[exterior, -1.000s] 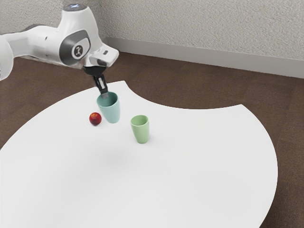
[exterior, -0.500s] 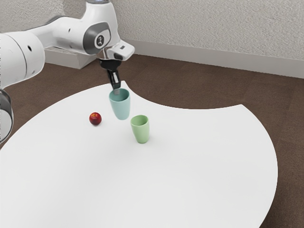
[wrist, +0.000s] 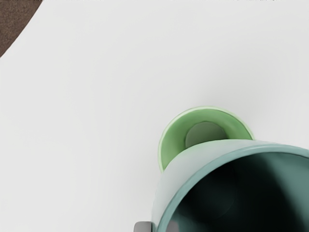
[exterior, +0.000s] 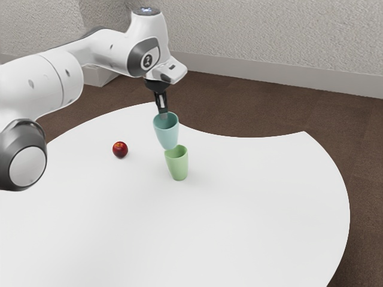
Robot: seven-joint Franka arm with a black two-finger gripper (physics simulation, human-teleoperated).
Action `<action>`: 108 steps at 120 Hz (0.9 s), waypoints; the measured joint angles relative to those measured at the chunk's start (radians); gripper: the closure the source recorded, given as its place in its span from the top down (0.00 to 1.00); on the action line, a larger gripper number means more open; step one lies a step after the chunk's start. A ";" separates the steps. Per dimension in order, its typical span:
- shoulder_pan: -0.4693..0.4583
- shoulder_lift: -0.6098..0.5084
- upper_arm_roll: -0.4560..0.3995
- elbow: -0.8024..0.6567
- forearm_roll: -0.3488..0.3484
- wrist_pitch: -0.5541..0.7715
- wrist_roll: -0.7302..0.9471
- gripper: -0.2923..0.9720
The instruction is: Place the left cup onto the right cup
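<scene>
A teal cup (exterior: 167,131) hangs tilted in the air, held by its rim in my black gripper (exterior: 162,111), which is shut on it. Just below and slightly toward the exterior view's right stands a light green cup (exterior: 177,162), upright on the white table (exterior: 239,215). From the wrist camera the teal cup (wrist: 231,188) looms large under my hand, partly covering the open mouth of the green cup (wrist: 193,133) beneath it. The two cups are apart.
A small red apple (exterior: 120,149) lies on the table toward the exterior view's left of the cups. The table's curved back edge runs close behind my gripper, with brown floor (exterior: 269,101) and a wall beyond.
My arm has carried the teal cup up and toward the exterior view's right, from beside the apple to just above the green cup.
</scene>
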State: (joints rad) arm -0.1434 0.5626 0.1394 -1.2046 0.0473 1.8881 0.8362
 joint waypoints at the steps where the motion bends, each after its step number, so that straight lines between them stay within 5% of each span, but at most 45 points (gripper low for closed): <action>1: -0.001 0.000 0.000 0.000 0.000 0.000 0.001 0.15; 108: -0.016 0.025 0.000 0.005 0.006 -0.017 0.035 0.15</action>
State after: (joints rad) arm -0.1593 0.5875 0.1392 -1.1994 0.0535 1.8707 0.8712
